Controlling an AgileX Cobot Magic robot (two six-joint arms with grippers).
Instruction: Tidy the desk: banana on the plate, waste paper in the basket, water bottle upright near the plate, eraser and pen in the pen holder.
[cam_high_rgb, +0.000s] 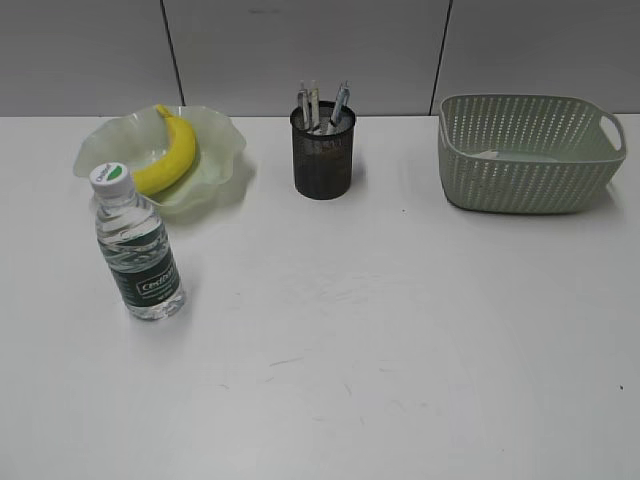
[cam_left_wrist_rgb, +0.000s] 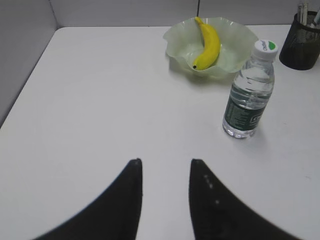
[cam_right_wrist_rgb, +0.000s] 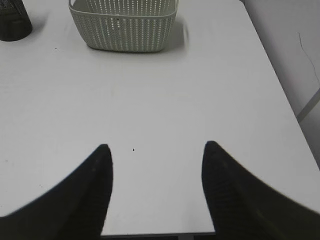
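The banana (cam_high_rgb: 172, 156) lies in the wavy-rimmed plate (cam_high_rgb: 222, 135) at the back left of the desk (cam_high_rgb: 380, 330); both also show in the left wrist view, banana (cam_left_wrist_rgb: 208, 45) and plate (cam_left_wrist_rgb: 235, 47). The water bottle (cam_high_rgb: 137, 250) stands upright in front of the plate, also in the left wrist view (cam_left_wrist_rgb: 248, 95). The pen holder (cam_high_rgb: 322, 152) holds several pens. The basket (cam_high_rgb: 528, 155) stands at the back right, with something white inside; it also shows in the right wrist view (cam_right_wrist_rgb: 125, 27). No eraser shows. My left gripper (cam_left_wrist_rgb: 165, 162) and right gripper (cam_right_wrist_rgb: 156, 147) are open and empty over bare desk.
A grey panelled wall runs behind the desk. The desk's left edge meets a grey wall in the left wrist view. The desk's right and front edges show in the right wrist view. Neither arm shows in the exterior view.
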